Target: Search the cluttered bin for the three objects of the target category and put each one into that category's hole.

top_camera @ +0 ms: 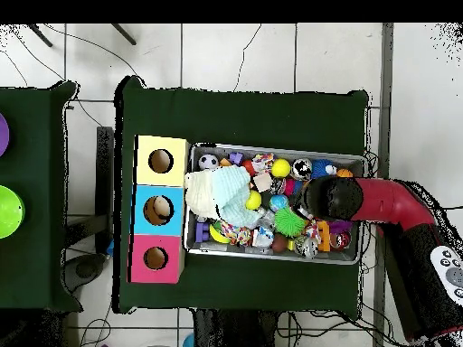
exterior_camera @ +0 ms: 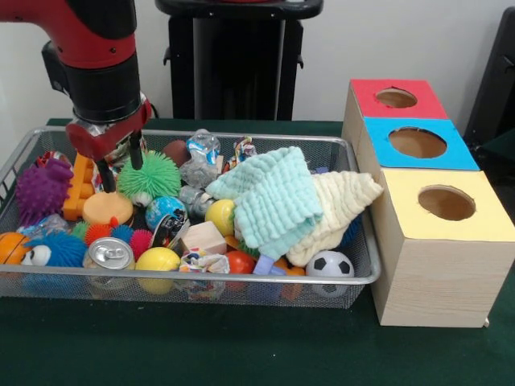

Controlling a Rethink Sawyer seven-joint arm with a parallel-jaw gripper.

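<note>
The wire mesh bin (exterior_camera: pixel 241 283) is full of mixed toys; it also shows in the overhead view (top_camera: pixel 280 147). My gripper (exterior_camera: pixel 121 167) hangs inside its left part, open and empty, with black fingers (exterior_camera: pixel 105 178) set apart. It is between the orange brick (exterior_camera: pixel 77 186) and the green spiky ball (exterior_camera: pixel 150 177), just above a rounded yellow-orange toy (exterior_camera: pixel 107 209). I cannot tell whether that toy is the duck; no orange beak shows. In the overhead view the arm (top_camera: pixel 389 203) covers the gripper.
Three joined wooden boxes stand right of the bin, with holes in red (exterior_camera: pixel 396 98), blue (exterior_camera: pixel 417 142) and yellow (exterior_camera: pixel 447 203) tops. Mint (exterior_camera: pixel 269 197) and cream (exterior_camera: pixel 338 205) cloths cover the bin's right half. A can (exterior_camera: pixel 109 256), yellow ball (exterior_camera: pixel 158 261) and soccer ball (exterior_camera: pixel 330 264) lie in front.
</note>
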